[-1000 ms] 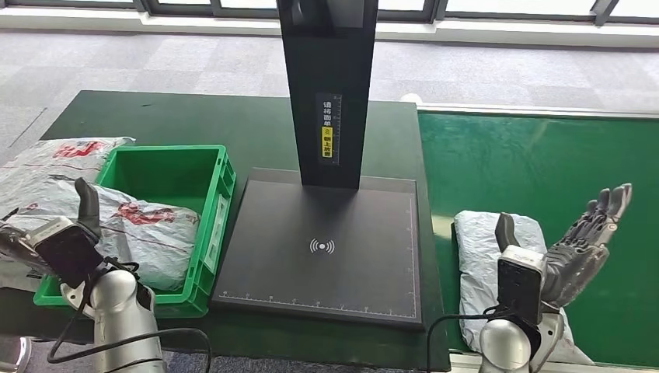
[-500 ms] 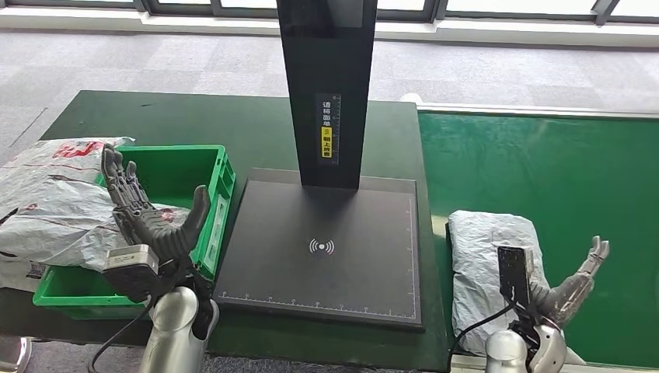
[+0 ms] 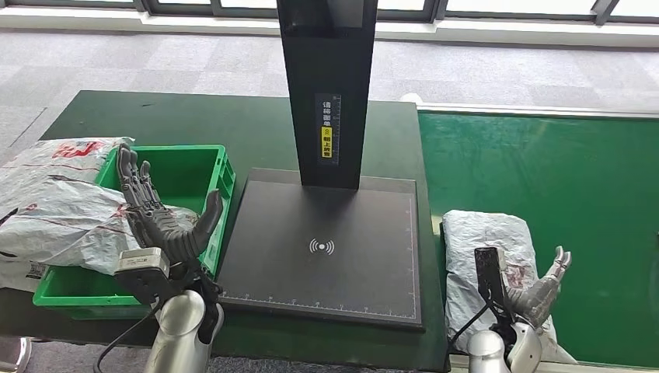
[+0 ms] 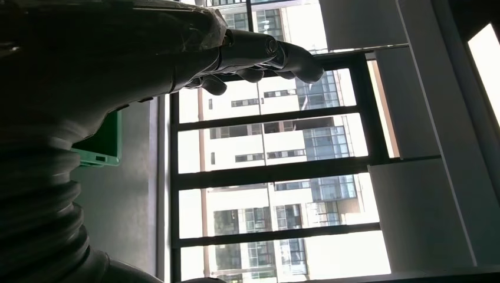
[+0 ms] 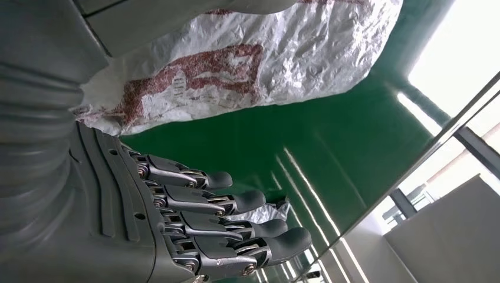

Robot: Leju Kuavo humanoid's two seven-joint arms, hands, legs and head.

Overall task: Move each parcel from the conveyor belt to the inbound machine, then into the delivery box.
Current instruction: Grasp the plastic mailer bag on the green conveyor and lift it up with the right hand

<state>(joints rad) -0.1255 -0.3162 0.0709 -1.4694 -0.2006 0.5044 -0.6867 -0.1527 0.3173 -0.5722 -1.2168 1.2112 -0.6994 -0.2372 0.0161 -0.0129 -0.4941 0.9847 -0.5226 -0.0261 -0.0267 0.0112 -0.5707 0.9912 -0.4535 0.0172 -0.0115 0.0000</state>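
At 9 o'clock, grey parcels [image 3: 54, 210] spill over the green delivery box [image 3: 203, 167]. The left robot hand [image 3: 159, 217] is raised before it, fingers spread, empty. At centre, the black inbound machine [image 3: 326, 249]. At 4 o'clock, a grey parcel [image 3: 486, 252] lies on the conveyor belt [image 3: 559, 179], long axis 12-to-6; the right robot hand [image 3: 536, 291] beside it is released, fingers extended.

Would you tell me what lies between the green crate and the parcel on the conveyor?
In the head view, the black inbound machine sits between green crate and parcel.
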